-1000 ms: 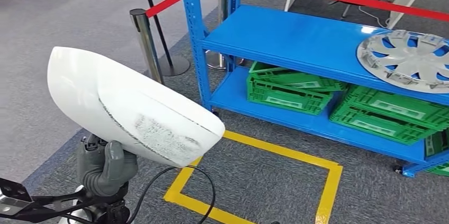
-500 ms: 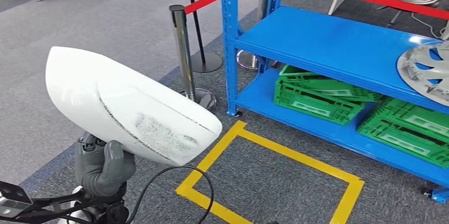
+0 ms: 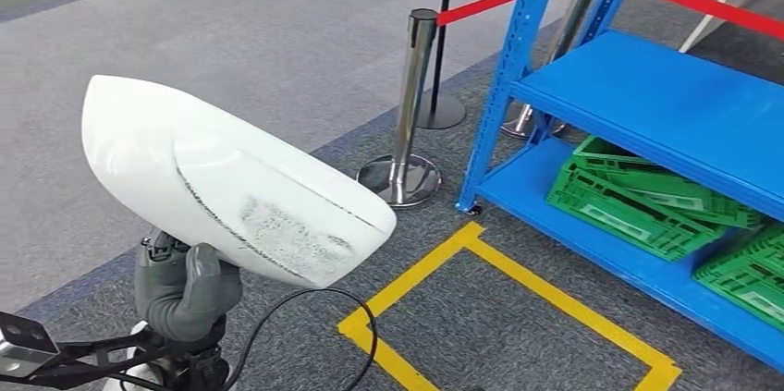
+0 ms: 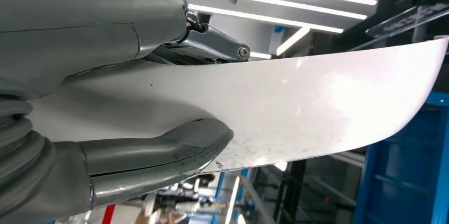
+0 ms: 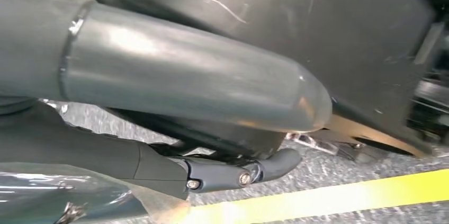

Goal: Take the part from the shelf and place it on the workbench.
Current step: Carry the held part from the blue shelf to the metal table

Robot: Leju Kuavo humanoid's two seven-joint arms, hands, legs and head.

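One left hand grips the white part; right hand's state unclear

1. Head view is bright and even, with soft shadows on the carpet.
2. Left wrist view shows ceiling strip lights; the part below them has glare.
3. Right wrist view is dim and blurred.

The whole head view has swung leftward, so the blue metal shelf now sits at the right edge with its silver wheel cover gone from sight, and the chrome barrier post to the shelf's left has come toward the centre.
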